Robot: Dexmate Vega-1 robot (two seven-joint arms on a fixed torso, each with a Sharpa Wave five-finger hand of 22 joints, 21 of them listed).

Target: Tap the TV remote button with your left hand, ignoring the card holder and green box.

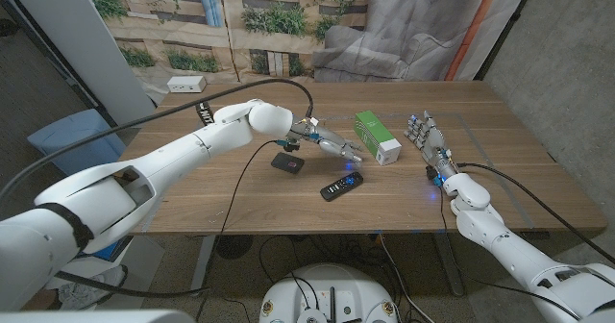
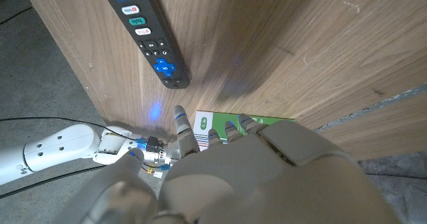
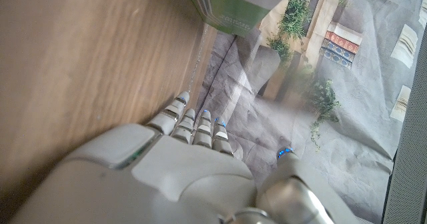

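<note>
The TV remote (image 1: 342,185) lies flat near the middle of the wooden table (image 1: 240,203), angled, with its button face up; in the left wrist view its coloured buttons and blue ring (image 2: 164,67) are plain, though the far end is cut off at the picture's edge. The left hand (image 1: 334,143) hovers just above and behind it, reached out from a long arm that crosses the table from the robot's left side. Its fingers (image 2: 183,129) are stretched forward and lie close together, holding nothing; no fingertip touches the remote, and the wrist view shows a gap of bare wood between them.

Just beside the left hand, on the side toward the right arm, lies the green box (image 1: 376,136), its white end toward the robot. The black card holder (image 1: 286,161) lies on the table under the left forearm, near the remote.

The right hand (image 1: 429,140) is held above the table's right part, near level, fingers (image 3: 189,118) stretched forward and holding nothing.
</note>
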